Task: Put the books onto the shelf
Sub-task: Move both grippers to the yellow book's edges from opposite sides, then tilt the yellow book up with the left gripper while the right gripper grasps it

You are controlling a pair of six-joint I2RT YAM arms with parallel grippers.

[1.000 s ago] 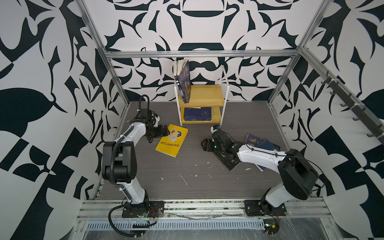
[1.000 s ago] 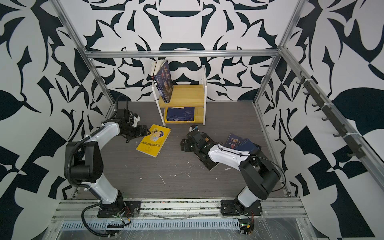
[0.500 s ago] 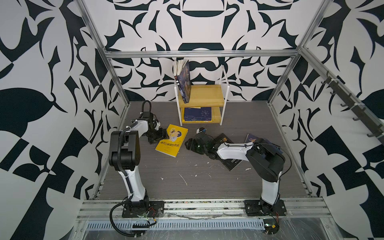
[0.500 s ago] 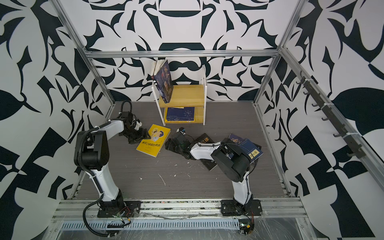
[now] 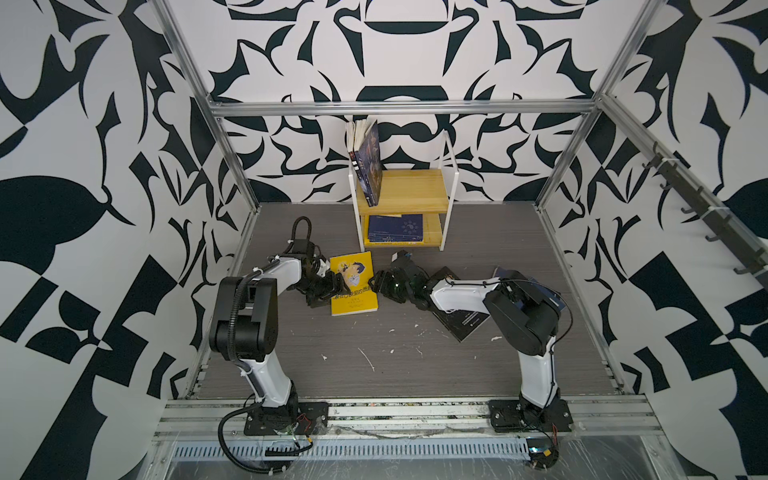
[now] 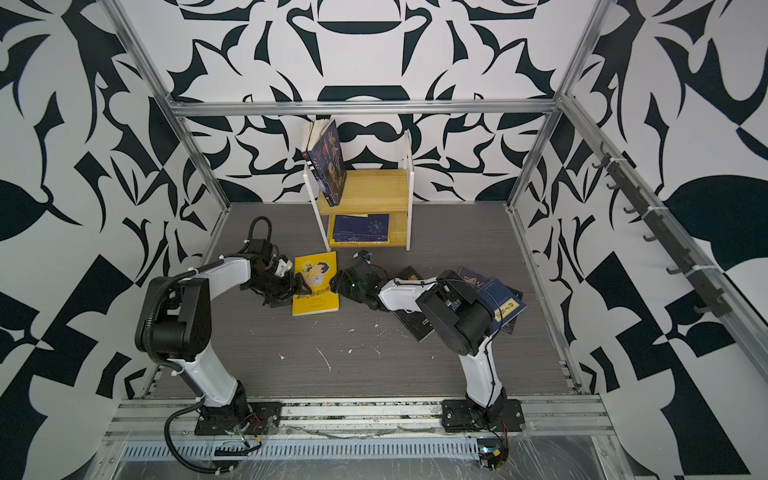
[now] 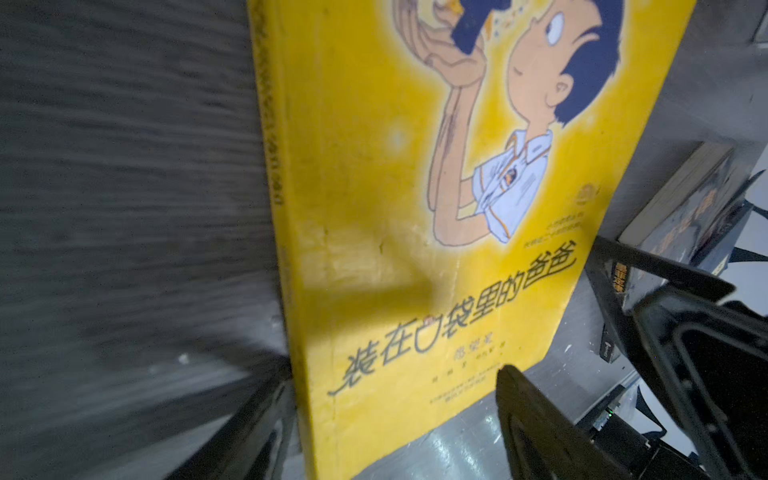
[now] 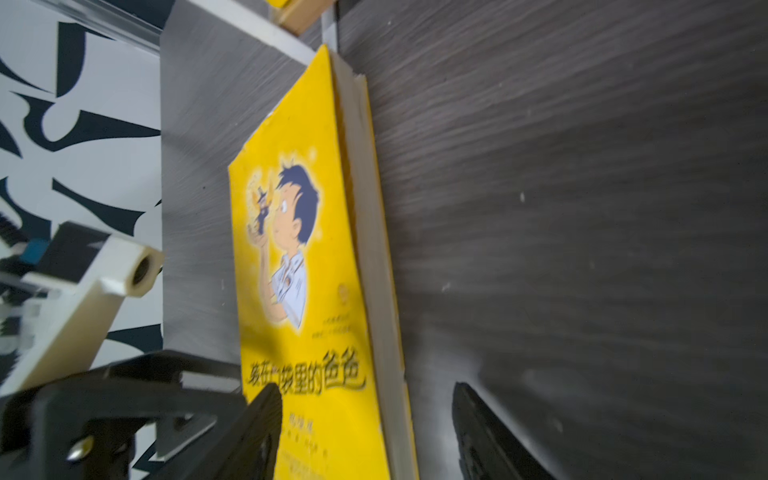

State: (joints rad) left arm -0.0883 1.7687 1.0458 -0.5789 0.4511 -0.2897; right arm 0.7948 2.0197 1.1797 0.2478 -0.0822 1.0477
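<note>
Left end effector (image 7: 390,397) is spread wide around the lower spine corner of the yellow book (image 5: 355,300), one finger beside the spine and the other at the bottom edge, with nothing clamped. Right end effector (image 8: 365,390) is parted too, astride the page edge: one finger is over the cover, one over the bare desk (image 5: 374,357), and it grips nothing. The book lies flat on the desk between them, in front of the shelf (image 5: 415,195) and not on it.

The surface is grey wood-grain, flecked with white. Black-and-white patterned walls (image 5: 83,166) and an aluminium frame (image 5: 395,109) box it in. Up on the shelf, standing books (image 5: 370,166) lean on the top board, and a navy book (image 5: 395,227) lies flat on the lower one.

A second ago the right arm was over the black book (image 5: 465,326). Now it has reached across, and the yellow book sits squarer.

In a top view the blue books (image 6: 505,307) show plainly past the right elbow. Only the right wrist view shows the pale page edge.
</note>
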